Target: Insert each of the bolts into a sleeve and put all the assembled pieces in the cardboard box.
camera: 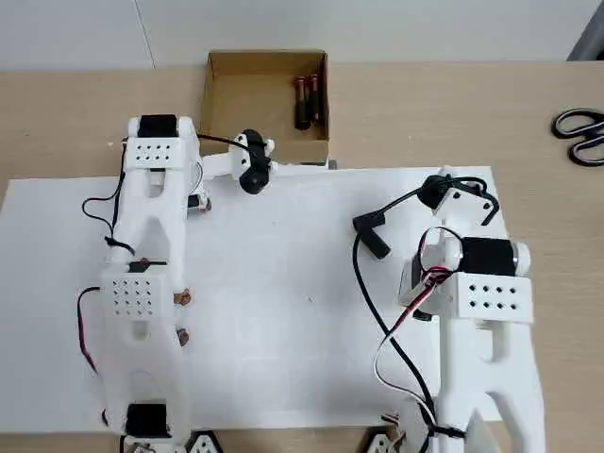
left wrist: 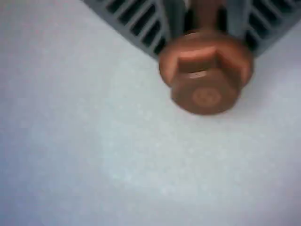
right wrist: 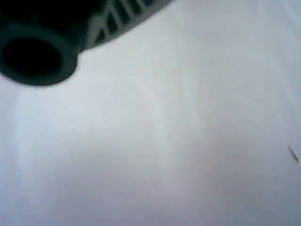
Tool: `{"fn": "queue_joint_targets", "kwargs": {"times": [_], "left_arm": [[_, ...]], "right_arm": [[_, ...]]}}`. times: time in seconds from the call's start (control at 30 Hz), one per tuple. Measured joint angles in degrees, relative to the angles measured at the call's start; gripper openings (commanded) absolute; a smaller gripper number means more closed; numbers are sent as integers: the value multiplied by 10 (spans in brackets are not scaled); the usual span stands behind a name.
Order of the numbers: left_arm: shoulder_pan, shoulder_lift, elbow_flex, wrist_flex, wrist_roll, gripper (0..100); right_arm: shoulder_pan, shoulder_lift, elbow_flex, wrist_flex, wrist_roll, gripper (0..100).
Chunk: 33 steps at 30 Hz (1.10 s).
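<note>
A copper bolt (left wrist: 204, 73) sits head-out between the ribbed fingers (left wrist: 136, 19) of my left gripper (left wrist: 203, 21), which is shut on its shank just above the white paper. A black sleeve (right wrist: 33, 54) with its open end showing is held against a ribbed finger (right wrist: 117, 21) of my right gripper (right wrist: 70, 35), also low over the paper. In the high view the left arm (camera: 156, 217) stretches towards the cardboard box (camera: 219, 94), and the right arm (camera: 481, 283) stands at the right. Two assembled pieces (camera: 307, 101) lie in the box.
A white paper sheet (camera: 283, 311) covers the table's middle. Two small copper pieces (camera: 185, 298) lie on it beside the left arm. Scissors (camera: 580, 132) rest at the far right edge. A black cable (camera: 373, 283) loops across the paper from the right arm.
</note>
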<state>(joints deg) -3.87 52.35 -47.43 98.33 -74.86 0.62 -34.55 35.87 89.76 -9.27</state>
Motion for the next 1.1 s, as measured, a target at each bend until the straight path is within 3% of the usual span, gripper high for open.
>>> {"fn": "queue_joint_targets", "kwargs": {"times": [0.3,0.53,0.83,1.1], "left_arm": [[1,7,-84,9,9,7],[18,9,-253,11,93,7],[30,7,-444,11,276,7],[33,-114,-433,11,468,7]], "right_arm": [[0,0,0,0,0,3],[0,0,0,0,0,3],[-30,0,-40,-20,0,3],[-93,0,-40,-56,16,4]]}}
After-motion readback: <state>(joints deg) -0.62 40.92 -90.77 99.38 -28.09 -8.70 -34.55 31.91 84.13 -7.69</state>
